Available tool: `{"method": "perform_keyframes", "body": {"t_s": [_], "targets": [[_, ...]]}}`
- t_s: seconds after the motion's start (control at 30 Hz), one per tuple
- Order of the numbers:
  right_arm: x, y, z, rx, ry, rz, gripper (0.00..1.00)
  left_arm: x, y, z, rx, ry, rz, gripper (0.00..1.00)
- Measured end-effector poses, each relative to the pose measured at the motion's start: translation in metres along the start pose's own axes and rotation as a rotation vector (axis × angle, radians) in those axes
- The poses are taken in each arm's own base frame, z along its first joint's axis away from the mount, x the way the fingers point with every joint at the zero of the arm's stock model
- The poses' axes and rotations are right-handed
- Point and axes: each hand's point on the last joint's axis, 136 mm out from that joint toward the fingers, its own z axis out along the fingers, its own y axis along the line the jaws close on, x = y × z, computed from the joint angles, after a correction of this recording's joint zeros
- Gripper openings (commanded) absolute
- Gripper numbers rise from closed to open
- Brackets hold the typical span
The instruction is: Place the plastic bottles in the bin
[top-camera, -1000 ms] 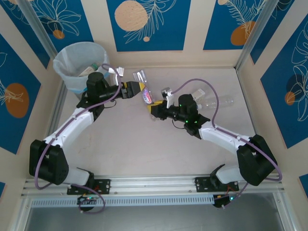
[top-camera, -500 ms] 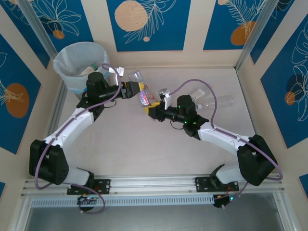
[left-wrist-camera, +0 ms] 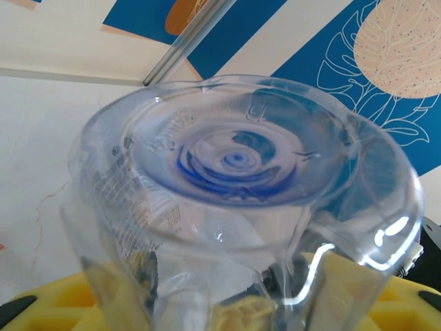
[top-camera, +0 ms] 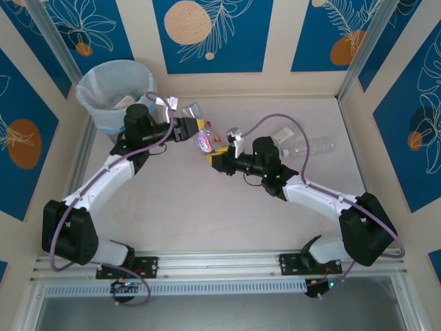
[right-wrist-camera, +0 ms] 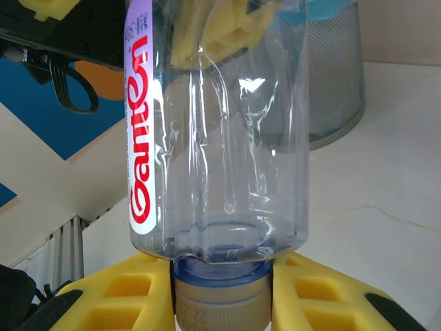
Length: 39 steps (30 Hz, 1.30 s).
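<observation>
A clear plastic bottle point(top-camera: 202, 140) with a purple-and-red label hangs above the table between both arms. My right gripper point(top-camera: 215, 157) is shut on its neck, just above the pale cap point(right-wrist-camera: 220, 300); the body point(right-wrist-camera: 220, 138) rises from the jaws. My left gripper point(top-camera: 195, 126) is shut on the bottle's base half; its yellow fingers point(right-wrist-camera: 213, 31) press the upper body in the right wrist view. In the left wrist view the bottle's round base point(left-wrist-camera: 234, 158) looms over the gripper point(left-wrist-camera: 234, 310). The grey bin point(top-camera: 103, 77), lined with a bag, stands at the back left with bottles inside point(top-camera: 128, 101).
One more clear bottle point(top-camera: 311, 146) lies on the table at the right, behind the right arm. The bin's mesh wall point(right-wrist-camera: 334, 76) shows behind the held bottle. Blue-and-cream walls close the table in at the back and on both sides.
My right gripper and the bottle have shifted a little to the left, toward the bin. The left arm has stayed in place.
</observation>
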Motion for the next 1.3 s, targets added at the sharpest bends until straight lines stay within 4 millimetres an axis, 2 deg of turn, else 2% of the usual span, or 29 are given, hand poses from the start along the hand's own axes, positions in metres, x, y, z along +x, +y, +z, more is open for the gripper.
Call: {"method": "perform_keyframes", "body": {"t_s": [0.2, 0.33, 0.53, 0.57, 0.6, 0.77, 1.0, 1.2, 1.3], "targets": [[0.000, -0.001, 0.000, 0.004, 0.002, 0.002, 0.18, 0.000, 0.001, -0.001, -0.010, -0.001, 0.001, 0.49], [0.001, -0.002, 0.000, 0.010, 0.005, 0.006, 0.46, 0.002, 0.002, -0.002, -0.026, 0.002, 0.001, 0.49], [-0.003, -0.012, -0.001, 0.066, -0.018, 0.012, 0.73, 0.002, 0.006, -0.004, -0.054, -0.004, 0.009, 0.49], [-0.003, -0.014, -0.001, 0.076, -0.023, 0.009, 0.91, 0.002, 0.007, -0.004, -0.060, -0.004, 0.010, 0.49], [-0.002, -0.016, -0.003, 0.088, -0.026, 0.010, 1.00, 0.003, 0.008, -0.004, -0.064, -0.002, 0.010, 0.49], [-0.012, -0.021, -0.014, 0.142, -0.071, -0.015, 0.99, 0.006, 0.011, -0.005, -0.082, 0.008, 0.008, 0.49], [-0.033, -0.013, -0.029, 0.159, -0.132, -0.088, 0.99, 0.004, 0.013, -0.006, -0.114, 0.017, 0.016, 0.49], [-0.039, -0.013, -0.039, 0.185, -0.167, -0.114, 0.99, -0.003, 0.010, -0.012, -0.164, 0.020, 0.057, 0.49], [-0.041, -0.015, -0.047, 0.208, -0.193, -0.121, 0.99, -0.013, 0.006, -0.018, -0.208, 0.009, 0.089, 0.49]]}}
